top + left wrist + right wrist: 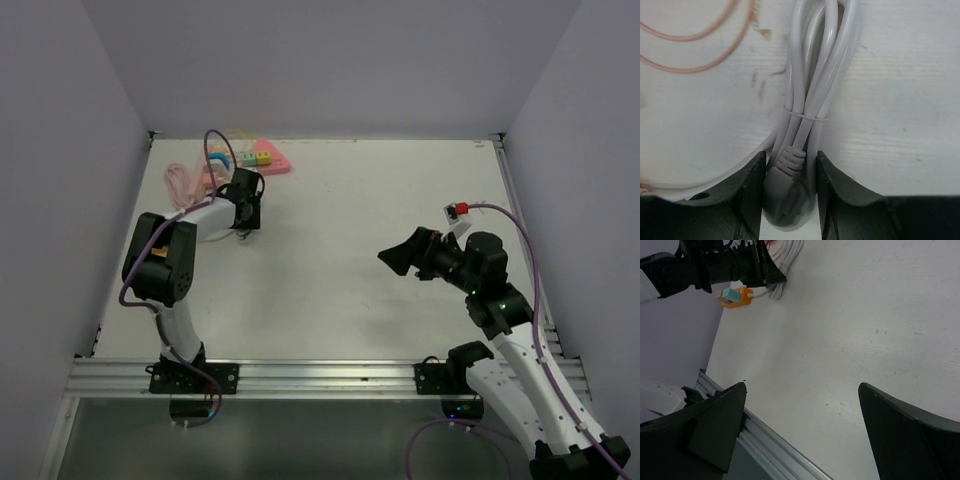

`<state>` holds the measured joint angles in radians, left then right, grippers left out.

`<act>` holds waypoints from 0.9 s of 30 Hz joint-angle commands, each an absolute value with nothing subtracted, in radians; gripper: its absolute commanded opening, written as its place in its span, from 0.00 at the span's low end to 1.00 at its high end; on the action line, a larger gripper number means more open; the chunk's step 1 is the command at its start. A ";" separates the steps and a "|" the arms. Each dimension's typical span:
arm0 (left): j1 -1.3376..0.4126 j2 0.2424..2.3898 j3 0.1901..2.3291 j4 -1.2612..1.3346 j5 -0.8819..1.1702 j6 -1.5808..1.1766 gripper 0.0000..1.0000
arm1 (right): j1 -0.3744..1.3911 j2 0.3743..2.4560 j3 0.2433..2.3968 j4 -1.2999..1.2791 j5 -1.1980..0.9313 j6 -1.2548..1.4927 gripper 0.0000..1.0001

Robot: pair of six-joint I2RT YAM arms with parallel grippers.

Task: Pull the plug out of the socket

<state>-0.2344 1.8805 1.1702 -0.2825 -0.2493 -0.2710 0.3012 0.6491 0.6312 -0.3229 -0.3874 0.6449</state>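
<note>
Left gripper [790, 167] clamped across the white plug [786, 196] at the table's far left, near the pink socket strip [264, 156]; right gripper [801, 390] spread, idle; I judge the moulded plug body light, rigid and slick, so grip it there, not on the limp cable [807, 75].

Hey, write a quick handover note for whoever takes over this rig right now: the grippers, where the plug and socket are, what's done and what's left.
Left gripper: looks closed around the bundled white cable, at its grey plug end.
Right gripper: open, empty, over bare table on the right.
Things: the pink power strip lies at the far left edge, just beyond the left gripper. A small orange piece sits beside that gripper; I cannot tell what it is.
Done: grip on the cable.
Left: the plug is not in a socket, so there is no need to pull it clear.
</note>
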 commanded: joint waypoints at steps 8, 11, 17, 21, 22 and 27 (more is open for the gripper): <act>-0.619 1.836 1.198 -0.295 -0.115 -0.442 0.00 | 0.304 0.592 0.684 -0.396 -0.344 0.600 0.99; -0.754 1.887 1.255 -0.302 -0.120 -0.466 0.00 | 0.304 0.571 0.696 -0.428 -0.315 0.584 0.99; -1.024 2.011 1.396 -0.316 -0.110 -0.488 0.00 | 0.304 0.509 0.741 -0.512 -0.210 0.539 0.99; -1.166 2.059 1.472 -0.334 -0.115 -0.491 0.00 | 0.302 0.483 0.816 -0.586 -0.132 0.482 0.99; -1.205 2.059 1.476 -0.333 -0.117 -0.494 0.03 | 0.302 0.477 0.828 -0.606 -0.120 0.471 0.99; -1.259 2.008 1.463 -0.330 -0.124 -0.512 0.18 | 0.302 0.456 0.905 -0.647 -0.051 0.423 0.99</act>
<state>-1.2678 2.0598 1.4384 -0.3305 -0.1162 -0.4774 0.3012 0.4679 0.8413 -0.5976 -0.1276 0.4820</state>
